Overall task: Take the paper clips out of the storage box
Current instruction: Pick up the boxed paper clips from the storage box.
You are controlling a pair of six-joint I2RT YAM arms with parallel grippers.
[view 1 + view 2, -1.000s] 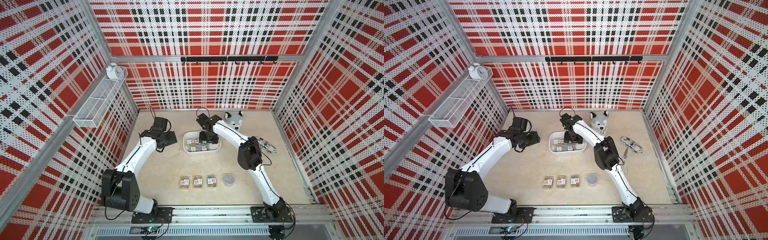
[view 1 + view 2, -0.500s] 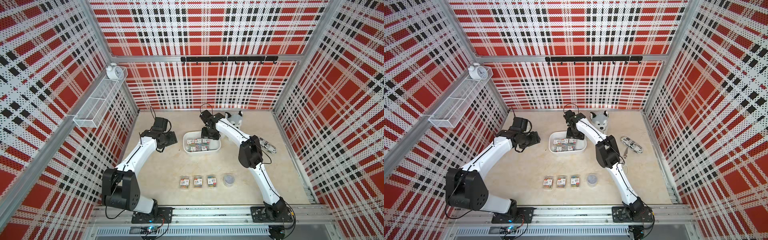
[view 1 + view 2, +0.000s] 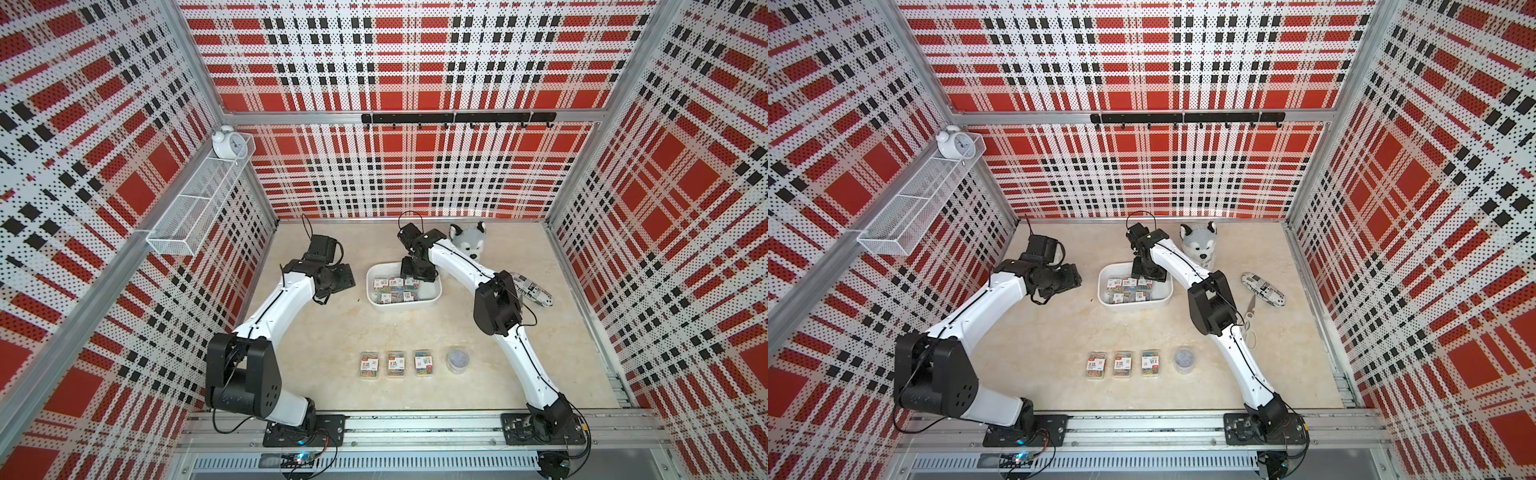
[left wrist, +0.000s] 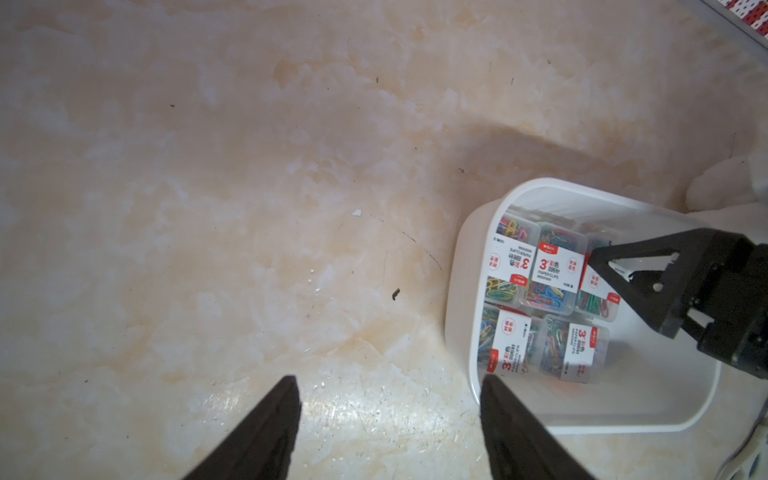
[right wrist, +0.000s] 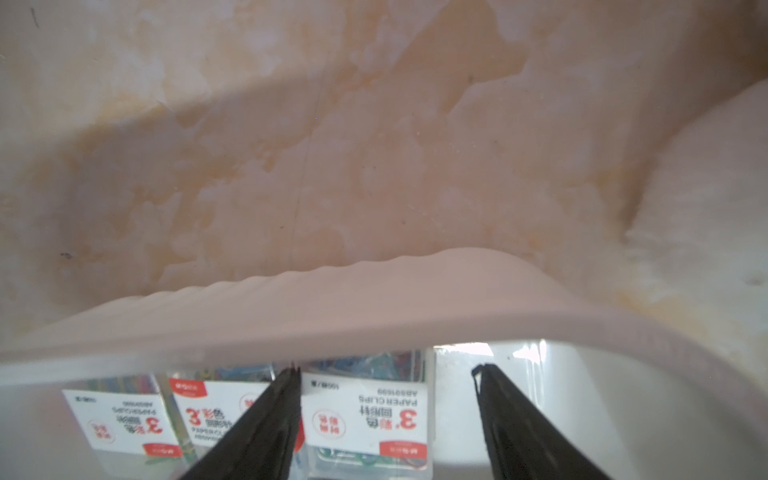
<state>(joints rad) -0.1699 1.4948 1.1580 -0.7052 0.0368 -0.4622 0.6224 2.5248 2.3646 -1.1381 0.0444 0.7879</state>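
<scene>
The storage box (image 3: 405,306) sat on the bench (image 3: 332,332) a little above the middle of the frame in both top views, with the plush dog (image 3: 468,243) just beyond its upper right corner. Five labelled cases of paper clips (image 3: 397,289) lay flat inside it, three in the upper row and two below, leaving the right part of the box floor bare. The right claw (image 3: 417,274) was lowered into the upper right of the box. In the right wrist view its fingers (image 5: 266,428) straddled the end case (image 5: 365,415) of the three-case row: one finger lay at the case's edge and the other stood apart from it, so the jaws were parted and not yet closed on it. The left claw (image 4: 388,378) hung over bare bench to the left of the box, jaws wide with nothing between them. In the lower middle of the frame three more cases (image 3: 396,364) stood in a row on the bench, with the round tub (image 3: 457,360) of grey contents just to their right.
</scene>
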